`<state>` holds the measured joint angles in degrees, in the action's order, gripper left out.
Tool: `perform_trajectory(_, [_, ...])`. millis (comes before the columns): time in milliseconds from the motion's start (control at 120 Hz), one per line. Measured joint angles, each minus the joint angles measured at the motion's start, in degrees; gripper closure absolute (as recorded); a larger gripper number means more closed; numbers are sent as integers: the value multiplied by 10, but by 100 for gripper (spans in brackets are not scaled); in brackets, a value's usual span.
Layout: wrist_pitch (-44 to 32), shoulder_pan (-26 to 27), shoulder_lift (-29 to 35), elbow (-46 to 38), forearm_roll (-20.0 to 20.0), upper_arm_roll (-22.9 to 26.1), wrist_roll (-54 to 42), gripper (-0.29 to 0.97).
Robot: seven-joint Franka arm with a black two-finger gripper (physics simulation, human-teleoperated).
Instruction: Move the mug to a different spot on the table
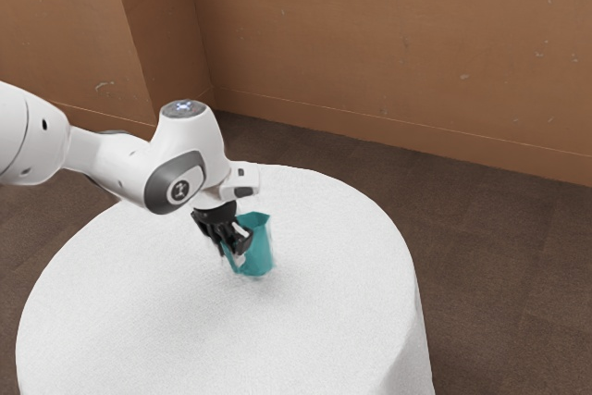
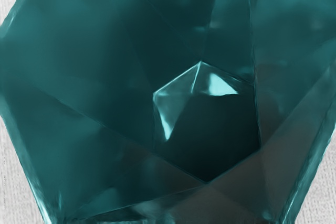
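Mug (image 1: 260, 249): teal, near the middle of the table (image 1: 351, 321), a little toward 12 o'clock in the exterior view. It leans slightly, with a small shadow right below its base. Whether the base touches the cloth I cannot tell.
Gripper (image 1: 235, 247): at the mug's 9 o'clock side, pointing down at the handle, fingers below the rim.
Claw: narrow, pinching the mug's handle, both fingers outside the mug.
Arm (image 1: 111, 168): white, coming in from 9 o'clock in the exterior view, above the table.
Wrist view: the mug's (image 2: 105, 77) faceted inside sits right under the camera, with white table (image 2: 8, 192) showing past its rim.
Table: round, covered in white cloth.
Surroundings: dark floor (image 1: 499, 228) and brown walls (image 1: 388, 34) toward 12 o'clock.
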<state>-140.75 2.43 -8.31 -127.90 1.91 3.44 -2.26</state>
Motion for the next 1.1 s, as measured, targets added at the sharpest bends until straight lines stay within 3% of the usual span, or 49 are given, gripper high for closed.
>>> perform_trajectory(367, [11, -4, 50, -8, 27, -12, 10, 56])
perform_trajectory(650, [9, -49, 98, -72, 29, -10, 29, 56])
perform_trajectory(883, [-77, -86, 83, -88, 52, -3, 44, 56])
perform_trajectory(1100, [-163, -74, 36, -94, 48, -13, 60, 56])
